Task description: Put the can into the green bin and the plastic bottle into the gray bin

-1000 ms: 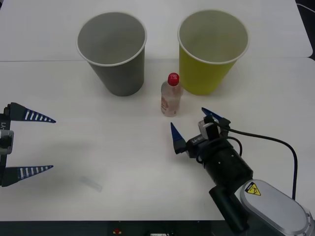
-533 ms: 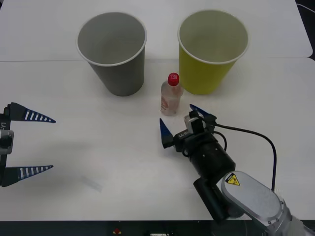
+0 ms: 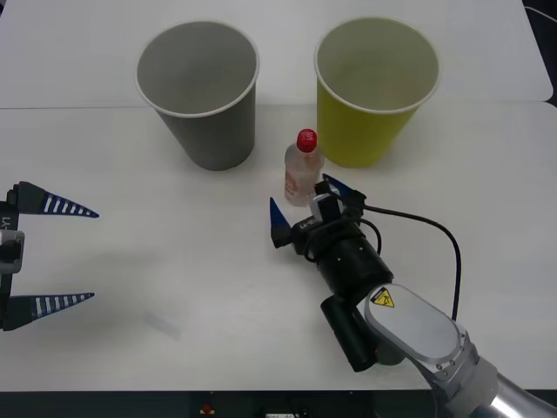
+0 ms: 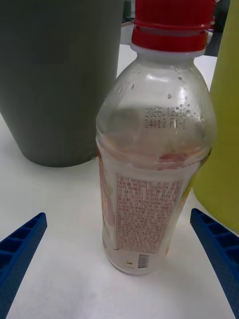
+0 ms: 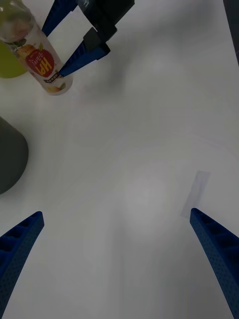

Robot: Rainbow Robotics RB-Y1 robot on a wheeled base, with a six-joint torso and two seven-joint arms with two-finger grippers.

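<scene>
Clear plastic bottle (image 3: 302,174) upright, just beyond open right gripper (image 3: 305,203)

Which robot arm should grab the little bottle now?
The right one, probably. Its right pincer is open right by the plastic bottle, fingers lined up either side. The left pincer waits far off at the table's edge.

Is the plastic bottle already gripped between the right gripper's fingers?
No. The right gripper is open, its fingers apart on either side of the upright plastic bottle without touching it.

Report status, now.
Right gripper open, at clear red-capped plastic bottle, not gripping. Left gripper open, parked at the table's left. Nothing in the way.
</scene>
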